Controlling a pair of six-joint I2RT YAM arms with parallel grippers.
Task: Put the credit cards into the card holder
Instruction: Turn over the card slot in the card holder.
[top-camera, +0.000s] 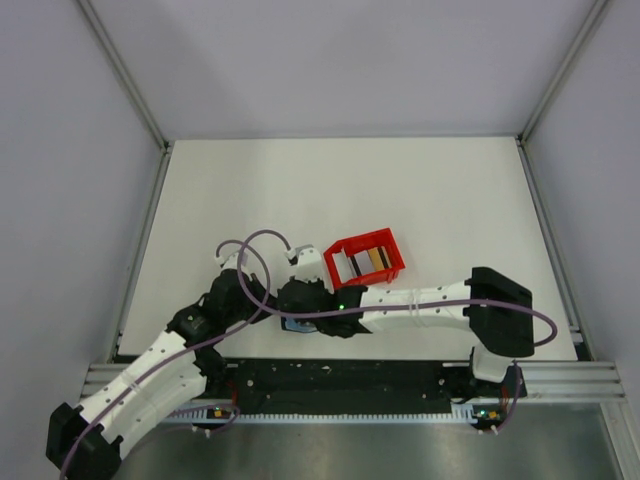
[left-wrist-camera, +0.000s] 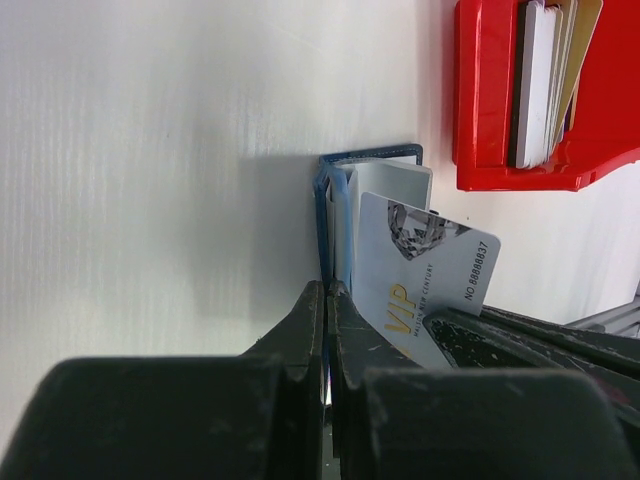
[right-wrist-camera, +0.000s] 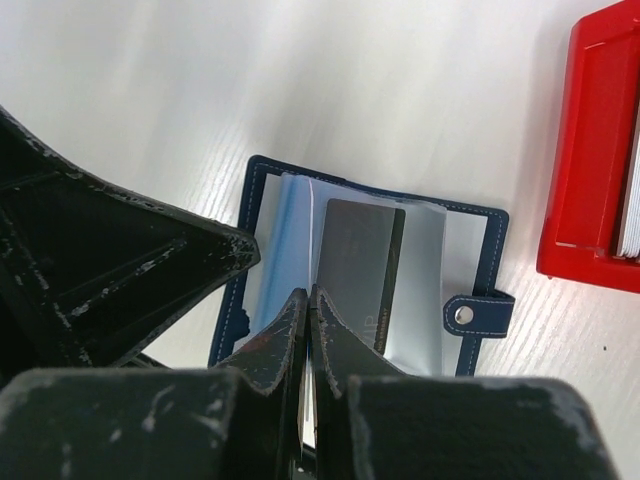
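Both arms reach inward and meet over the near middle of the worktop (top-camera: 400, 190), the left arm coming from the lower left and the right arm lying almost level from the lower right. The left fingers (left-wrist-camera: 305, 340) are closed narrow on the near edge of the card holder (right-wrist-camera: 425, 260), seen edge-on in the left wrist view. The right fingers (right-wrist-camera: 285, 330) are pinched shut on one card (right-wrist-camera: 358, 262), whose far end lies over the holder's clear pockets. The holder lies open and flat, with its snap tab (right-wrist-camera: 470, 315) pointing toward the red bin (top-camera: 365, 262) just beside it. The held card shows a pale face marked VIP in the left wrist view, but in the right wrist view its print cannot be read. Its near end is hidden behind the fingers. More cards (left-wrist-camera: 545, 80) stand on edge in the bin, too tightly packed to count. From above, the holder is almost wholly covered by the two wrists, with only a blue sliver showing. The bin is cut off at the frame edge in both wrist views.
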